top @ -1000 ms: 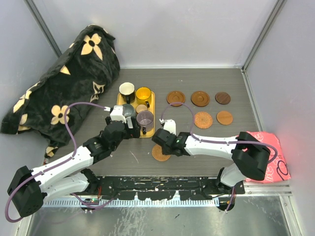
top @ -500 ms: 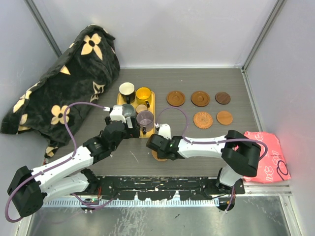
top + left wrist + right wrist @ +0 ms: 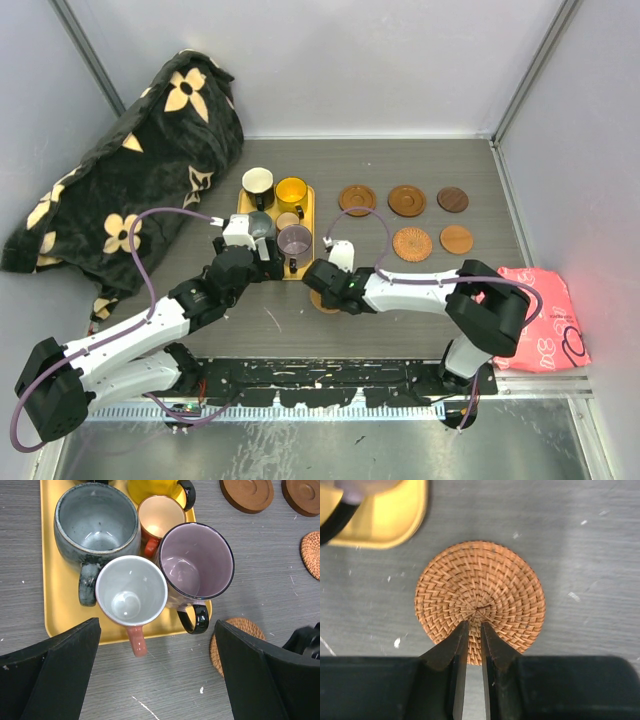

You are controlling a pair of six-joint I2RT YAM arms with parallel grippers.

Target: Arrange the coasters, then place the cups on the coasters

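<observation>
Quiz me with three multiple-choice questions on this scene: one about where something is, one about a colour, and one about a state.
1. The woven coaster under the right hand lies:
A on the tray
B on the table beside the tray's corner
C atop another coaster

2. The tray is:
A yellow
B red
C blue

3. The right hand is:
A wide open
B gripping a mug
C shut, holding nothing

Answers:
1. B, the right wrist view shows grey tabletop all around it.
2. A, both wrist views show it yellow.
3. C, its fingers nearly meet with nothing between them.
</observation>
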